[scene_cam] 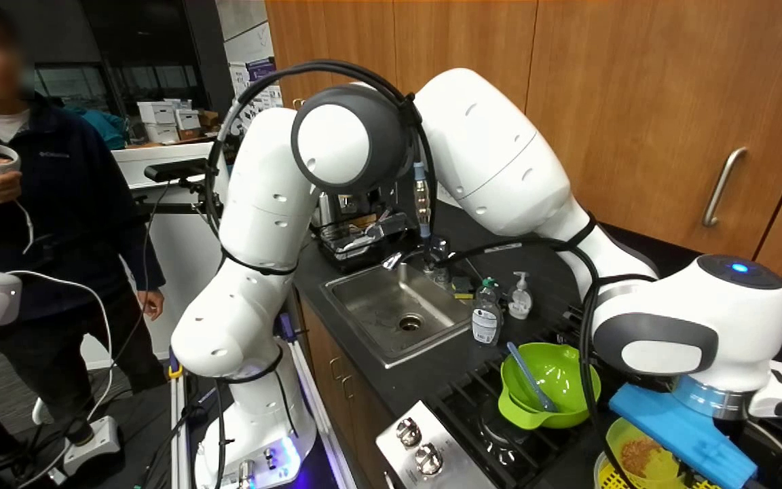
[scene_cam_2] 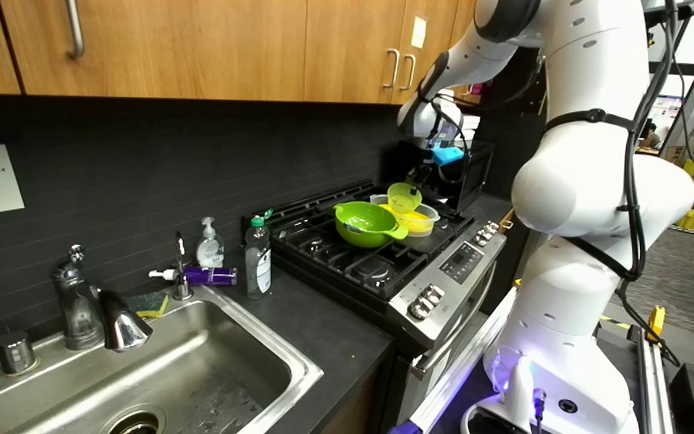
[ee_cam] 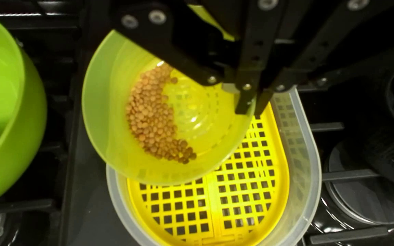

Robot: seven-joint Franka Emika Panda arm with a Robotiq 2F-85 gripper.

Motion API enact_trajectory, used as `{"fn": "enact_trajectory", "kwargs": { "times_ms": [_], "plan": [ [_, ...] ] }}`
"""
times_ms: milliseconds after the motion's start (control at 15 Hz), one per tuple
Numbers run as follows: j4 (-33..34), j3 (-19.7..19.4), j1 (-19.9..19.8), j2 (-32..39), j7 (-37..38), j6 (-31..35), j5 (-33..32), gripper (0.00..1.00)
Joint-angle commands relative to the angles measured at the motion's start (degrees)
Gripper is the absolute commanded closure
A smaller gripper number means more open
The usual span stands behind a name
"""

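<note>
My gripper (ee_cam: pixel 252 108) is shut on the rim of a translucent yellow-green bowl (ee_cam: pixel 98 102), with one finger inside the wall and one outside. The bowl holds small round brown grains (ee_cam: pixel 152 119), heaped on the side away from the fingers. It hangs tilted over a clear oval container (ee_cam: pixel 311 167) with a yellow slotted basket (ee_cam: pixel 214 191) in it. The held bowl shows in both exterior views (scene_cam: pixel 664 465) (scene_cam_2: pixel 404 198). In an exterior view, a blue block (scene_cam: pixel 683 435) on the wrist partly hides the gripper. Whether the bowl touches the basket is unclear.
A bright green bowl (scene_cam_2: pixel 364 226) with a blue utensil (scene_cam: pixel 532 380) stands beside the container on the black stove (scene_cam_2: pixel 347 268). Two bottles (scene_cam: pixel 487 316) (scene_cam: pixel 520 299) stand between stove and sink (scene_cam: pixel 401 312). Wooden cabinets (scene_cam_2: pixel 202 48) hang above. A person (scene_cam: pixel 45 204) stands behind the robot base.
</note>
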Motion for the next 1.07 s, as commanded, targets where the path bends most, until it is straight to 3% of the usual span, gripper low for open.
{"fn": "enact_trajectory", "kwargs": {
  "times_ms": [0, 1000],
  "plan": [
    [-4.09, -1.83, 2.87, -3.46, 3.98, 1.88, -3.55, 0.99],
    [-12.09, -5.07, 6.09, -9.51, 12.26, 9.34, -9.58, 0.99]
  ]
}}
